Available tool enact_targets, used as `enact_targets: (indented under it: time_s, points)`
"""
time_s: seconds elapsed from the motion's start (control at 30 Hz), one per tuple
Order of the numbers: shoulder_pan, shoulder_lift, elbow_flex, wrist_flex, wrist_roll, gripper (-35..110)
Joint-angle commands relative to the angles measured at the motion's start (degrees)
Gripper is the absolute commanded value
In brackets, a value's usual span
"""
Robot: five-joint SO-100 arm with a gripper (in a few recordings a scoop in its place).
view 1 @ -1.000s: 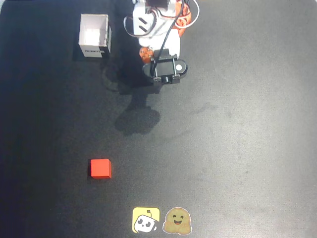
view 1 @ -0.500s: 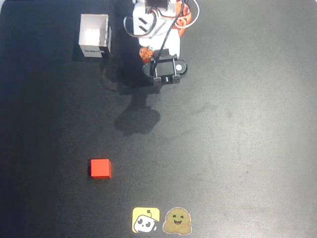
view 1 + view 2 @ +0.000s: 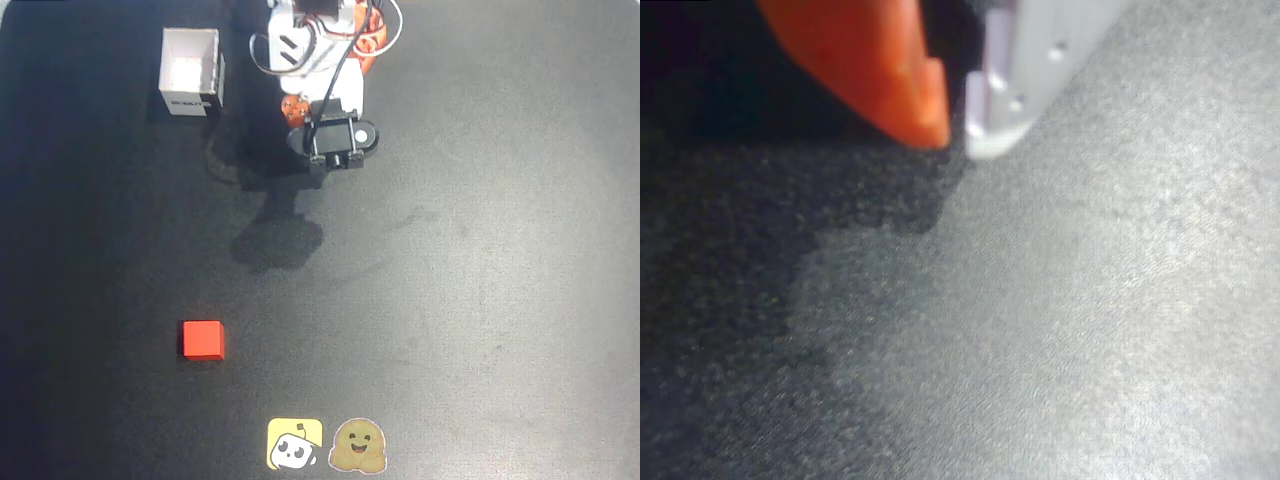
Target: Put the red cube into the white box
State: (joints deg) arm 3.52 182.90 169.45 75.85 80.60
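- The red cube sits by itself on the black desk, in the lower left of the overhead view, flat on one face and square to the frame. Nothing touches it, so it looks free to be gripped from above.
- The white box stands in the upper left of the same view, open side up, its dark label strip facing the lower edge of the picture. It is well apart from the cube, almost straight up the frame from it, so the carry would run along the left side.
- The arm is folded close to its base at top centre, and its hand hangs low over bare desk there, far from both cube and box. My guess is that it is at rest or only starting out, since nothing is in reach.
- In the wrist view the orange finger and the white finger meet at their tips with only a sliver between them: the hand is closed and holds nothing.
- Two small stickers, one yellow and one brown, lie at the bottom edge, out of the likely path.
- As I judge it, the task has not begun: the hand must first spread, then travel down-left to the cube.
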Motion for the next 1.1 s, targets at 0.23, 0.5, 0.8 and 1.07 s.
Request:
enact_targets:
  time_s: [0.23, 0.5, 0.8, 1.07]
  points:
    - [0.26, 0.26, -0.18, 0.18, 0.44, 0]
    - [0.26, 0.26, -0.18, 0.18, 0.44, 0]
    - [0.26, 0.26, -0.18, 0.18, 0.35, 0]
    - [0.09, 0.18, -2.2, -1.05, -0.62, 0]
